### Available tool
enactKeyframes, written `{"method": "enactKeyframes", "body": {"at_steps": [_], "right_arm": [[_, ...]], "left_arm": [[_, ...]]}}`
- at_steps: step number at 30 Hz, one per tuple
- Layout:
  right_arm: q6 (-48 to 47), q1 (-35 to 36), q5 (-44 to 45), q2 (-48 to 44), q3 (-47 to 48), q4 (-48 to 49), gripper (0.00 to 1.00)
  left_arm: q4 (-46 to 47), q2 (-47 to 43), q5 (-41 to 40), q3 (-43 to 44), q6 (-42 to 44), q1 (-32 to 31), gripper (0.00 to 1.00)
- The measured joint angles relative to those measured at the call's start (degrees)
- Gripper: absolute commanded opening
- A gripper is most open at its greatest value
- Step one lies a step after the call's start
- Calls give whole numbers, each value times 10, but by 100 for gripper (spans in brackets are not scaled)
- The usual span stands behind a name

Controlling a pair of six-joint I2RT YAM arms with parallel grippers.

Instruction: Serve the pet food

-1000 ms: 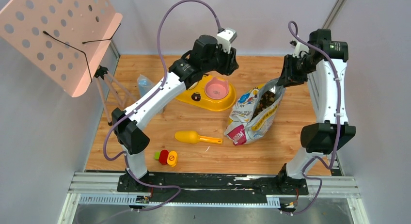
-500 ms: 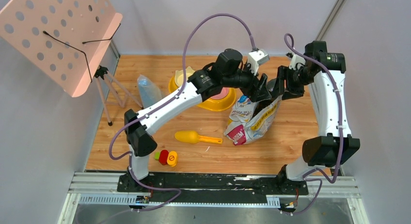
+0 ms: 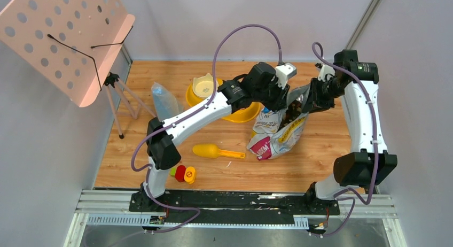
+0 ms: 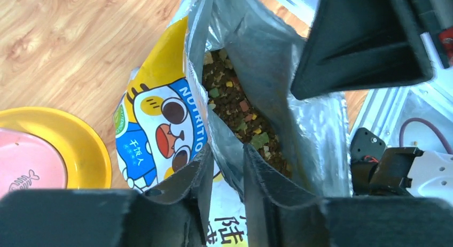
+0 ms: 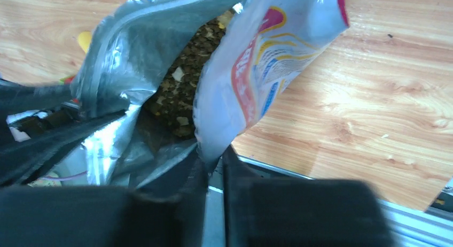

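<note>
We see both arms reaching over the far half of the worktop (image 3: 315, 161) to the foil bag (image 3: 270, 143), which stands right of the middle with its mouth pulled apart. The left gripper (image 4: 227, 159) is clamped on the bag's printed wall at the mouth, one finger outside and one inside. The right gripper (image 5: 213, 167) pinches the opposite wall in the same way. The pet food (image 4: 235, 105) lies inside the bag, a heap of dark brown pellets with a few green, orange and pale bits among them. Just left of the bag sits the yellow feeder (image 4: 85, 145), holding a pink bowl (image 4: 26, 167). The yellow scoop (image 3: 211, 150) lies flat near the worktop's middle, apart from the bag and both grippers.
</note>
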Motion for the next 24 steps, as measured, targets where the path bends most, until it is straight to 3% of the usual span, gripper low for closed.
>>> {"method": "enactKeyframes", "body": {"at_steps": [2,3,8,12,18,20,22,23,24], "right_arm": [[3,0,12,17,5,-3,0],[2,0,20,28,14,-8,0],[-16,-22,48,99,135,-70,0],[-54,-75,76,159,240,-67,0],[-93,-115,81,183,271,-54,0],[-99,-110,80,183,271,-52,12],[-100,-106,74,183,271,-49,29],[-99,-104,71,183,272,-45,35],[-98,-102,66,182,272,-40,38]], "left_arm": [[0,0,-6,0,4,0,3],[0,0,-12,2,4,0,1],[-15,7,-67,38,20,4,0],[-22,7,-97,61,20,11,0],[-7,14,-122,68,29,16,0],[-7,15,-128,68,31,17,0],[-7,15,-128,68,31,17,21],[-6,16,-127,68,31,17,39],[-4,17,-125,68,35,18,46]]}}
